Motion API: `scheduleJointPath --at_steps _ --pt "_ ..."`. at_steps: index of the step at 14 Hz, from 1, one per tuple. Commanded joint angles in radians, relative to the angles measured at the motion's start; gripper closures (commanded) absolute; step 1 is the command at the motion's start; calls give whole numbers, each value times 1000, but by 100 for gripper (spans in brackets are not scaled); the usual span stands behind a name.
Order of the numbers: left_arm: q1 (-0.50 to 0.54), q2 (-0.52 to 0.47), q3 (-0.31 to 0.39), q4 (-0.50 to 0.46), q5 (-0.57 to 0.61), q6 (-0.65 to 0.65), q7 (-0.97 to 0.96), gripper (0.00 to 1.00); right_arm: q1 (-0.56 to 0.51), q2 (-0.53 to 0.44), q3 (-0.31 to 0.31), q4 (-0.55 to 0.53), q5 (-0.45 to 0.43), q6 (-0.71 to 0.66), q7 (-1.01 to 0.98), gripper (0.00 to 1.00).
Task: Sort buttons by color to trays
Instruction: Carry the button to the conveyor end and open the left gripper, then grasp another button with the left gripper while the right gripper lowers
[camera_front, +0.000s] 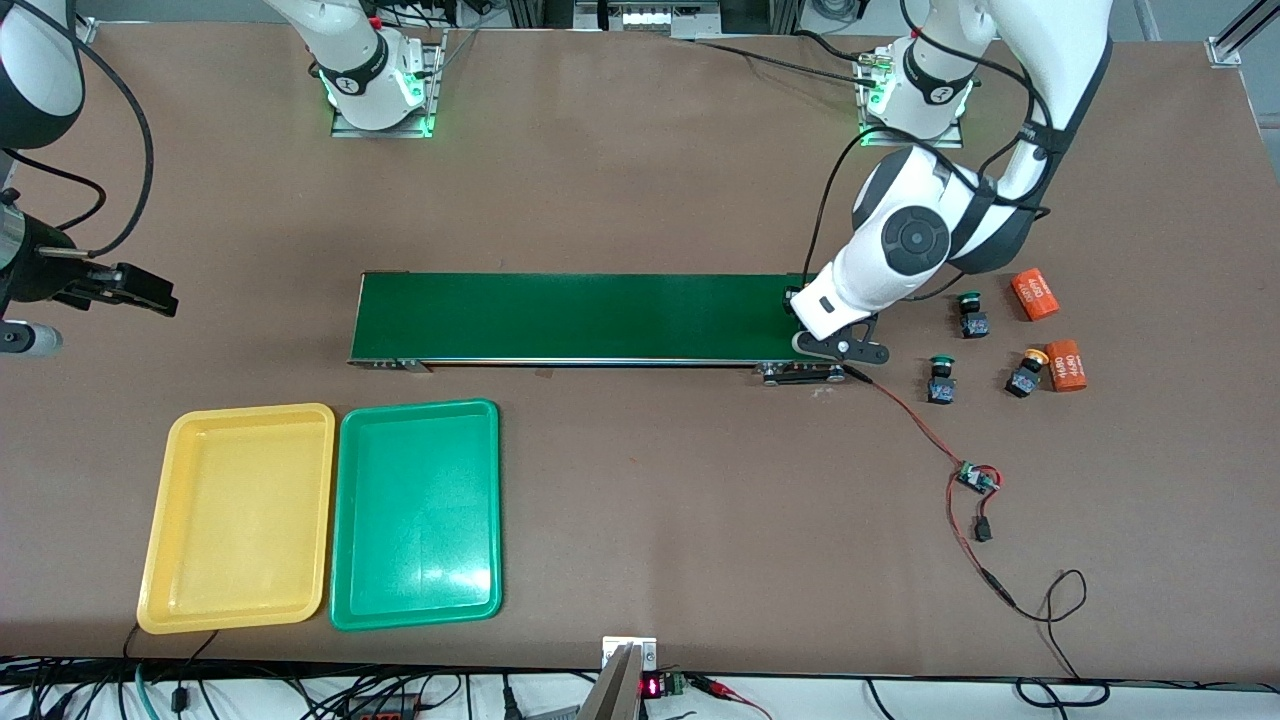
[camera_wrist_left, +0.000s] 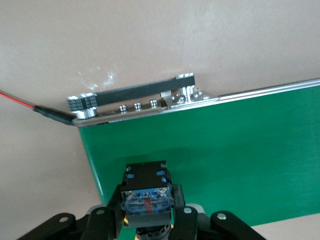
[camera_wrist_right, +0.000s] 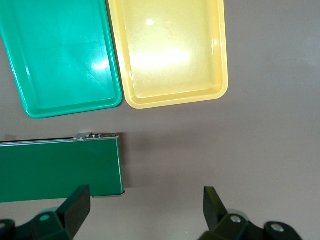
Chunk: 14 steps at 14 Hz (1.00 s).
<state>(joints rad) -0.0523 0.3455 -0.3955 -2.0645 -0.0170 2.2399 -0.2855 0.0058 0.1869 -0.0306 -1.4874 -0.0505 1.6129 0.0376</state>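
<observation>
Left gripper (camera_wrist_left: 147, 220) clamps button (camera_wrist_left: 147, 195) over conveyor belt (camera_front: 580, 316), at end toward left arm; grip seen only in left wrist view. Right gripper (camera_wrist_right: 147, 210) spread wide, empty, waiting. Front view: yellow tray (camera_front: 240, 515) touching green tray (camera_front: 415, 512); two green-capped buttons (camera_front: 941, 378), one yellow-capped button (camera_front: 1024, 375) at 3 o'clock from belt.

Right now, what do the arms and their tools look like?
Both arms are glossy white with black joint bands and black cables; green lights glow at their bases. The left tool and the right tool have black fingers on black bodies.
</observation>
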Motion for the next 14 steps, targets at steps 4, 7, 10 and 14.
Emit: scheduleJointPath --at_steps 4,7,10,14 --pt "-41 20 3 33 0 -9 9 0 0 8 6 4 12 4 31 0" --pt "18 -84 10 24 5 -19 12 0 -7 48 3 -1 70 22 33 0" --pt "165 -100 14 -25 11 -75 16 0 -10 48 3 -7 61 1 -7 0" --pt "373 -66 14 -6 130 -98 19 0 -4 49 3 -10 66 -5 -53 0"
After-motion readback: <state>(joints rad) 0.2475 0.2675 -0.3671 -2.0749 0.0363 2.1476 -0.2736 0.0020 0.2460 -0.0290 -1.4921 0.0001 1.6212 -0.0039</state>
